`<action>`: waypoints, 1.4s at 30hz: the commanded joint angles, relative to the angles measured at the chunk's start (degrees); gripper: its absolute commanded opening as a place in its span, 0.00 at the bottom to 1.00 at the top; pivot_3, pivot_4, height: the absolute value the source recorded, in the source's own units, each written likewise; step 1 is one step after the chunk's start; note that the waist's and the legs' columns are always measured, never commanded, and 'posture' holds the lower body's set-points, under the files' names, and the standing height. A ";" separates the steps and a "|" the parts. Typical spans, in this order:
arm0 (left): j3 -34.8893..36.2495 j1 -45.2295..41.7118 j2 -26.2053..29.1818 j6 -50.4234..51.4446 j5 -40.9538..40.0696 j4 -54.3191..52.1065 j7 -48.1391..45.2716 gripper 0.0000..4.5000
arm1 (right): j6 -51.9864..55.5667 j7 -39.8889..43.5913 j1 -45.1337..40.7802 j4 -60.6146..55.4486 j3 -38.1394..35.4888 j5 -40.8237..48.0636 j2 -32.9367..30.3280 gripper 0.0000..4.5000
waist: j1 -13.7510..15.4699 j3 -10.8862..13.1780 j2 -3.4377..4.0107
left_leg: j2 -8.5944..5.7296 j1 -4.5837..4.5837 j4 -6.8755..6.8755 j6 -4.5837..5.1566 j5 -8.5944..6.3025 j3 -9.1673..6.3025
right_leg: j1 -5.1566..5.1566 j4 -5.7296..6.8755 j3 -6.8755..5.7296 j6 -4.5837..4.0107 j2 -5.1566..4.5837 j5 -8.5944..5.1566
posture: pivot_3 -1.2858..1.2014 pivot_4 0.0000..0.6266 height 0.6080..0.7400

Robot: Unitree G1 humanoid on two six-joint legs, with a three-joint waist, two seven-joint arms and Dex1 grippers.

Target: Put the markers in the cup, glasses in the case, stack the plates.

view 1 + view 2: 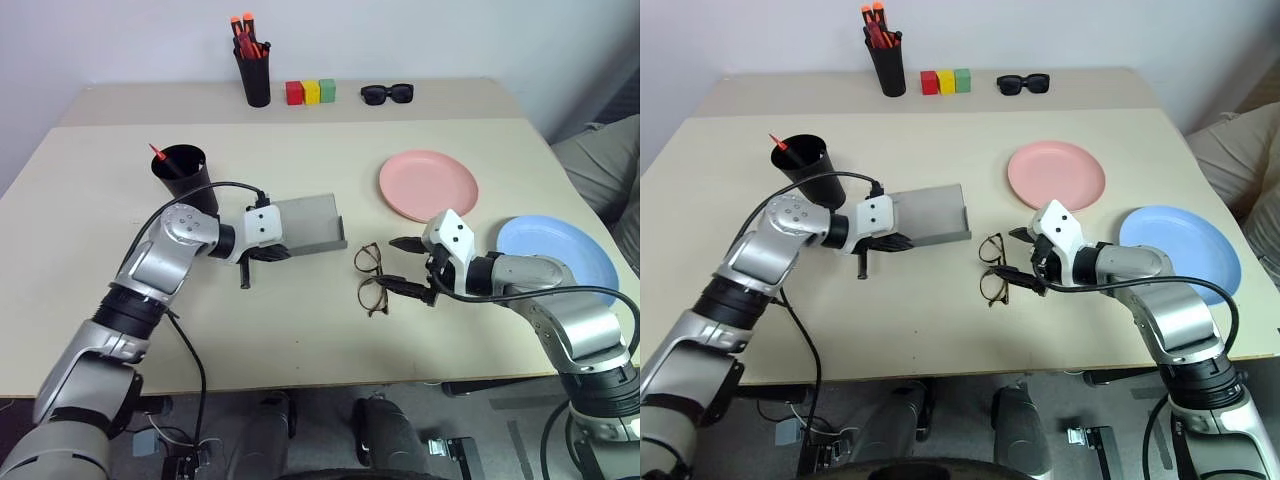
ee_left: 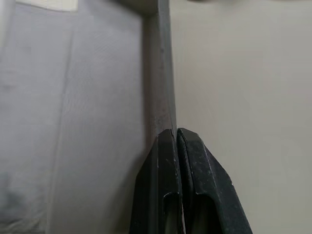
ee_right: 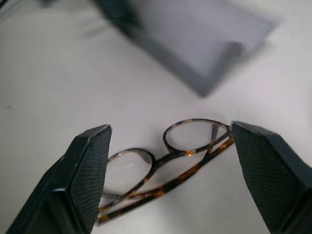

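While the table is carrying everything, the light blue plate is lying at four o'clock of the salmon pink plate, the two well apart and unstacked. The grey case is lying open near the middle, and the left gripper is pressing its fingers together on the case's near wall, at the case's seven o'clock end. The black cup is standing at ten o'clock of the case, the red marker leaning inside it. The glasses are lying folded on the table at four o'clock of the case. The right gripper is hovering with fingers spread wide, one on either side of the glasses without touching them.
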 commanded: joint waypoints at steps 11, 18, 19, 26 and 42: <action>7.65 3.04 -2.59 1.11 -4.52 -6.54 6.45 0.74 | 18.45 -5.86 1.81 -0.11 -8.44 11.43 1.40 0.89 | -0.23 0.00 0.01 | -0.01 -0.11 0.08 0.06 0.00 -0.01 | -0.06 0.05 -0.06 0.10 0.02 0.04 | 0.52 0.24 1.00; 13.50 14.86 -1.09 -1.95 -9.69 -18.24 7.56 0.74 | 24.80 -12.06 0.71 0.84 -10.19 15.63 7.58 0.89 | -0.88 -0.01 0.09 | 0.01 -0.11 0.07 0.09 -0.02 0.05 | -0.20 0.18 -0.04 0.25 0.08 0.13 | 0.52 0.24 1.00; 15.16 18.07 -0.37 -2.44 -10.94 -21.14 7.46 0.74 | 26.07 -13.82 -0.35 2.22 -10.96 16.19 9.51 0.89 | -0.96 -0.01 0.10 | 0.03 -0.09 0.06 0.09 -0.02 0.06 | -0.19 0.18 -0.02 0.24 0.07 0.13 | 0.52 0.24 1.00; 19.83 31.45 2.86 -4.62 -12.69 -29.74 9.39 0.74 | 30.50 -18.23 -4.88 7.50 -12.23 17.57 14.06 0.89 | -0.18 0.00 0.17 | 0.02 -0.10 0.09 0.09 -0.02 0.03 | -0.12 0.05 0.00 -0.02 0.01 0.01 | 0.52 0.24 1.00; 20.37 37.18 3.52 -5.44 -11.17 -30.28 14.91 0.75 | 32.16 -19.16 -6.50 8.85 -11.24 17.20 12.62 0.02 | -0.40 -0.01 0.26 | 0.03 -0.12 0.08 0.10 -0.02 0.16 | -0.18 0.06 0.02 -0.03 0.04 0.01 | 0.52 0.24 1.00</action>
